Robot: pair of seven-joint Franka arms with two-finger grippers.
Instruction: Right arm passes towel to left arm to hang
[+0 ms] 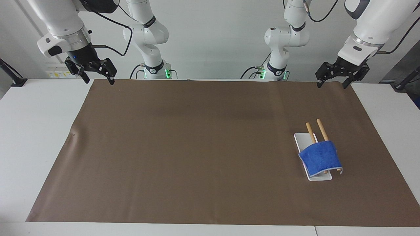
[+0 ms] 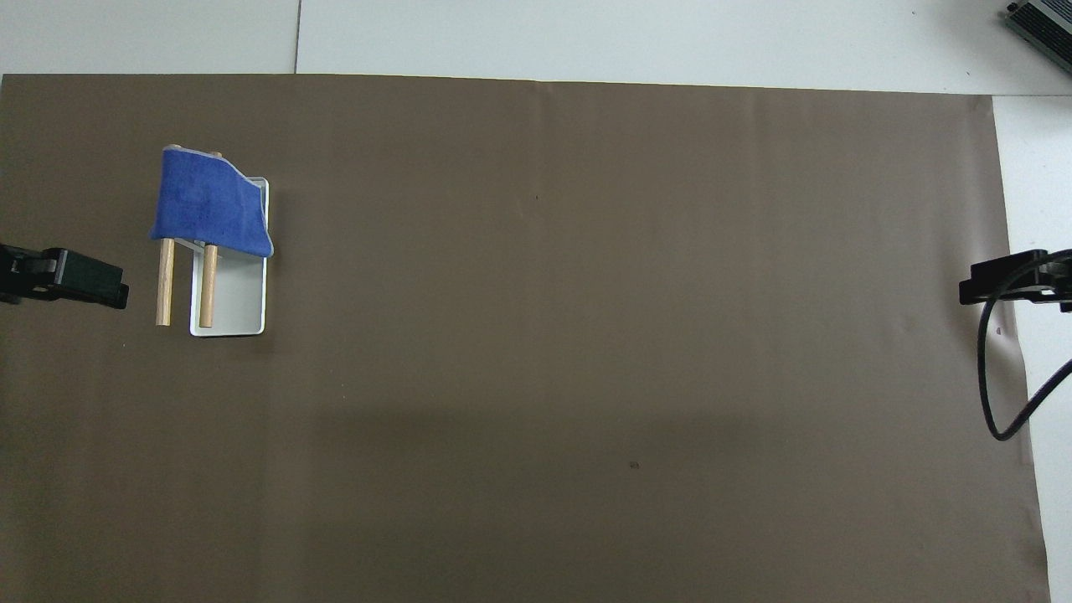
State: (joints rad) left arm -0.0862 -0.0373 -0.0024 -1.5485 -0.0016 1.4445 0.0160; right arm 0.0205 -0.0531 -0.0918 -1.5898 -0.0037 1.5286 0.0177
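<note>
We see the towel (image 1: 321, 158) draped over the 2 wooden rods (image 1: 322, 129) of the white tray (image 1: 302, 139), toward the left arm's end of the brown mat (image 1: 197, 147); it looks hung already. The left gripper (image 1: 332, 84) hangs released and empty over the mat's edge beside the tray. The right gripper (image 1: 97, 80) waits, likewise released, over the middle of the mat's edge at its own end. We judge the best move is to stay clear and not snag the cloth. We read no brand or writing anywhere.
</note>
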